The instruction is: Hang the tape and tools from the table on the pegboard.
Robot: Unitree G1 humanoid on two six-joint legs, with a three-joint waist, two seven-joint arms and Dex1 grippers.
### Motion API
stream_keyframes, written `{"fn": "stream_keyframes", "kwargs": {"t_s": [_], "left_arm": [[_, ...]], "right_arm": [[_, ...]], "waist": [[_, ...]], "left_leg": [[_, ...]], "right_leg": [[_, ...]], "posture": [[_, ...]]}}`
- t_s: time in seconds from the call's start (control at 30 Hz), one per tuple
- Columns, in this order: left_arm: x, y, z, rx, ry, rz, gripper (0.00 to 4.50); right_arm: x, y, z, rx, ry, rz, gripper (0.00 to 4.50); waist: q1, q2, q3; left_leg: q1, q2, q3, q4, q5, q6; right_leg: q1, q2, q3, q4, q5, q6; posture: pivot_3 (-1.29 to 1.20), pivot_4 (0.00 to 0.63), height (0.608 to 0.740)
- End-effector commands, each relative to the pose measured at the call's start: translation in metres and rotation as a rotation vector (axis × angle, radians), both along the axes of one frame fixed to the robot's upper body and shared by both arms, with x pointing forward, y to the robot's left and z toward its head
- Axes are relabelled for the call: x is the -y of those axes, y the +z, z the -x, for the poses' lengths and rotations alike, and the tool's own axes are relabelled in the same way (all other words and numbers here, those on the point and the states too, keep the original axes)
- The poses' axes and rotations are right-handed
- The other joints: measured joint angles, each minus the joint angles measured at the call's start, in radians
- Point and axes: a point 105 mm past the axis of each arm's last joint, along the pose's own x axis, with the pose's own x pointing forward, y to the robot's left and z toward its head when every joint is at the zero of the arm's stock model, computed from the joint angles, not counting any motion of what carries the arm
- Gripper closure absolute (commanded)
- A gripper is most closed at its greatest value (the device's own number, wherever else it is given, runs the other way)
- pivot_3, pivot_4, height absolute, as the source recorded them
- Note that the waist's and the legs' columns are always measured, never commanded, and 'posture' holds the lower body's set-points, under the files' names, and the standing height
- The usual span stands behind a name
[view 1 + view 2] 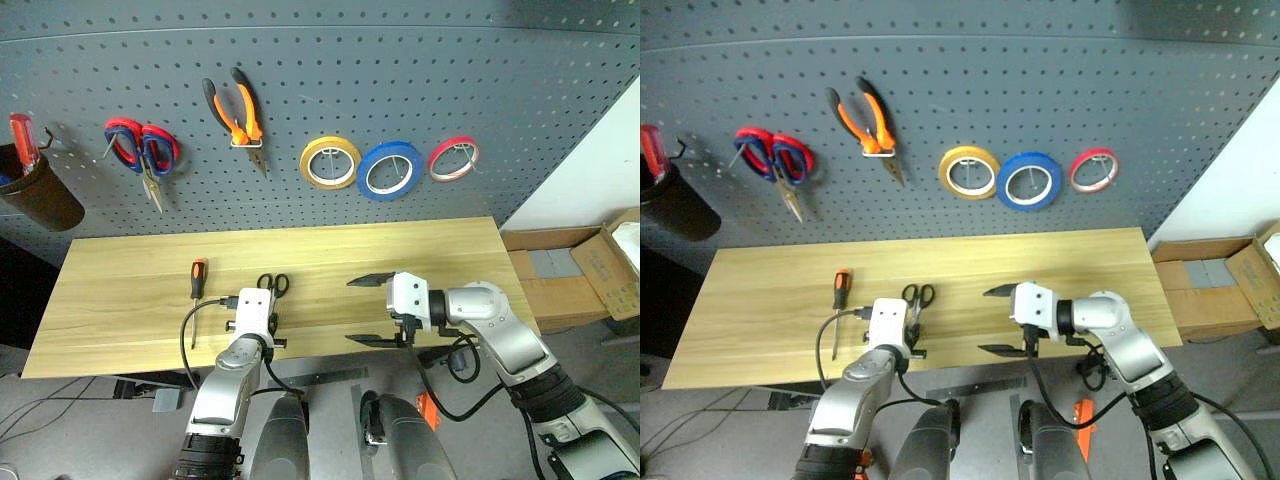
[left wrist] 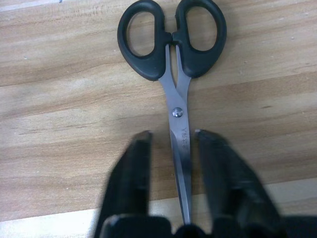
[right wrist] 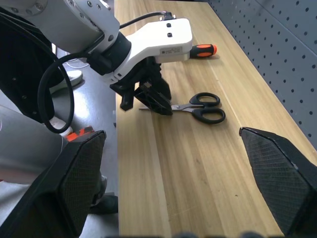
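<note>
The black-handled scissors (image 2: 171,44) lie flat on the wooden table (image 1: 420,260), near its front edge. My left gripper (image 2: 171,136) is open but narrowed; its blurred fingers (image 2: 133,163) straddle the blades with a small gap on each side. The orange-and-black screwdriver (image 1: 198,275) lies on the table to the left of the scissors. My right gripper (image 1: 365,310) hangs wide open above the table's middle, pointing left toward the scissors, with nothing in it. On the pegboard (image 1: 400,80) hang the blue tape (image 1: 389,170) and the orange pliers (image 1: 240,115).
Also on the pegboard hang a yellow roll (image 1: 331,162), a thin red roll (image 1: 454,158) and red-and-blue scissors (image 1: 142,145). A brown cup (image 1: 40,195) holding a red-handled tool hangs at the far left. Cardboard boxes (image 1: 590,265) stand right of the table.
</note>
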Motion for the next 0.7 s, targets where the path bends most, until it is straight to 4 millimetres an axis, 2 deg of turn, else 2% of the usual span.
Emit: {"fn": "stream_keyframes", "kwargs": {"t_s": [0.03, 0.27, 0.37, 0.43, 0.5, 0.7], "left_arm": [[-0.007, -0.010, 0.008, -0.037, 0.022, -0.011, 4.43], [-0.007, -0.008, 0.008, -0.027, 0.025, -0.015, 4.44], [-0.006, 0.003, 0.007, 0.038, 0.020, 0.006, 4.44], [-0.003, 0.020, 0.005, 0.146, 0.019, 0.063, 4.44], [-0.005, 0.034, 0.008, 0.236, 0.035, 0.110, 4.44], [-0.016, 0.068, 0.015, 0.458, 0.081, 0.062, 4.44]], "right_arm": [[-0.001, 0.006, 0.000, 0.036, 0.012, -0.012, 0.00], [-0.001, 0.007, 0.000, 0.039, 0.012, -0.015, 0.00], [-0.003, 0.013, 0.000, 0.032, -0.002, -0.061, 0.00], [-0.006, 0.025, -0.002, 0.001, -0.042, -0.140, 0.00], [-0.009, 0.045, -0.004, -0.106, -0.082, -0.303, 0.00], [-0.009, 0.104, -0.010, -0.194, -0.136, -0.706, 0.00]], "waist": [[0.000, 0.000, 0.000], [0.000, 0.000, 0.000], [0.000, 0.000, 0.000], [0.000, 0.000, 0.000], [0.001, 0.000, 0.000], [0.008, 0.000, 0.000]], "left_leg": [[0.000, 0.000, 0.000, 0.000, 0.000, 0.000], [0.000, 0.000, 0.000, 0.000, 0.000, 0.000], [0.000, 0.000, 0.000, 0.000, 0.000, 0.000], [0.000, 0.000, 0.000, 0.000, 0.000, 0.000], [-0.001, 0.001, 0.000, 0.000, 0.000, 0.000], [-0.002, 0.001, 0.000, 0.001, 0.000, -0.001]], "right_leg": [[0.000, 0.000, 0.000, 0.000, 0.000, 0.000], [0.000, 0.000, 0.000, 0.000, 0.000, 0.000], [0.000, 0.000, 0.000, 0.000, 0.000, 0.000], [0.000, 0.000, 0.000, 0.000, 0.000, 0.000], [-0.001, 0.000, 0.000, 0.000, 0.000, 0.000], [0.000, -0.001, -0.001, 0.000, 0.000, 0.000]], "posture": [[0.12, 0.307, 0.740], [0.13, 0.299, 0.740], [0.14, 0.292, 0.740], [0.14, 0.287, 0.740], [0.15, 0.283, 0.740], [0.17, 0.269, 0.740]]}}
